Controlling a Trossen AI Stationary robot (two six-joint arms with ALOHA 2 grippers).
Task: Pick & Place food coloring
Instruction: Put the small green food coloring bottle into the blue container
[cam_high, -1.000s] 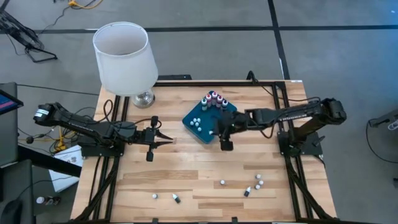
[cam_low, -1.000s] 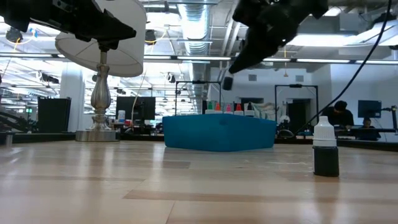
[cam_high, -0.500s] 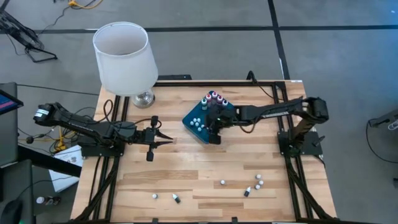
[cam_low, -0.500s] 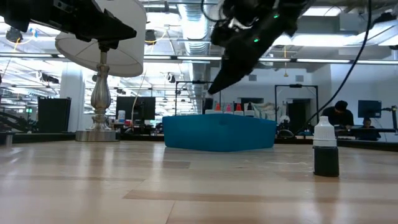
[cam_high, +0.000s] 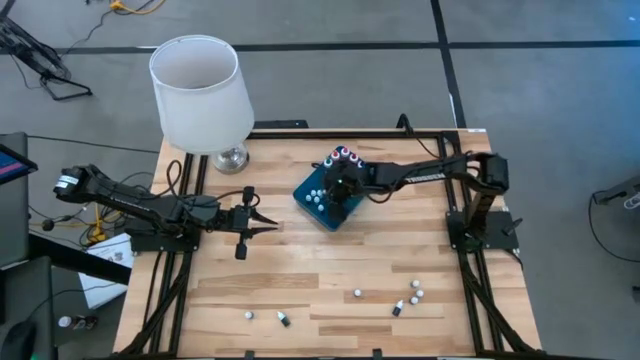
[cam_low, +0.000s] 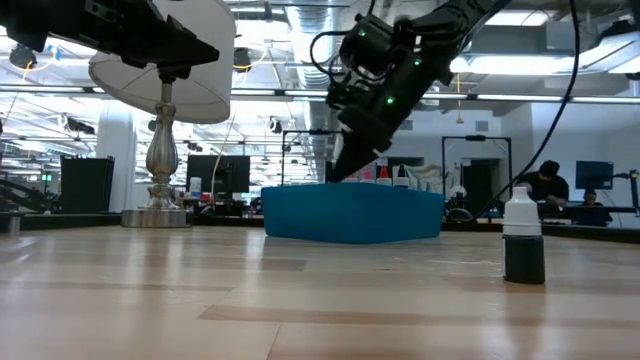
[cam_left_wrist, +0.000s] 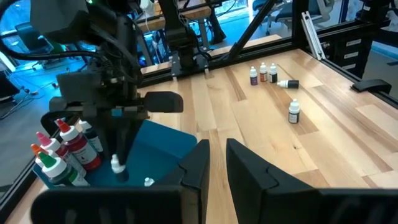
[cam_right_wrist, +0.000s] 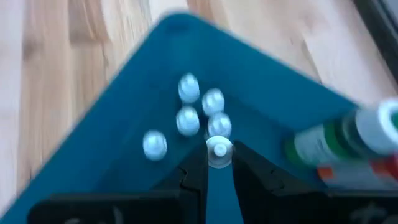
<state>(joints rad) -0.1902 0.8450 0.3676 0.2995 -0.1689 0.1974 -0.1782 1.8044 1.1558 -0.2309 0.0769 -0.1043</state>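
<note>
Over the teal tray (cam_high: 345, 212), near surface centre: right gripper (cam_right_wrist: 219, 163) lowered into the tray, jaws closed on a small white-capped food coloring bottle (cam_right_wrist: 219, 150). Held bottle just beside five other white-capped bottles (cam_right_wrist: 189, 121) standing in the tray. Larger bottles with red and green tops (cam_high: 345, 157) grouped at the tray's far end; same group visible from the left wrist (cam_left_wrist: 62, 149).

On the wooden surface (cam_high: 300, 270), toward the near edge: loose bottles well apart from the tray. Cluster of four at near right (cam_high: 412, 292), one alone just left of it (cam_high: 358, 294), two more further left (cam_high: 268, 317). Dark-bodied, white-capped bottle (cam_low: 523, 240) upright close to the low camera.

At the left side of the surface: left gripper (cam_high: 268, 226) raised clear of the wood, jaws closed, holding nothing, pointing toward the tray, well apart from it.

At the far left corner: lamp with white shade (cam_high: 200, 92) and silver base.

Beyond the surface, in the room: a person (cam_low: 548, 180) seated at a desk.
</note>
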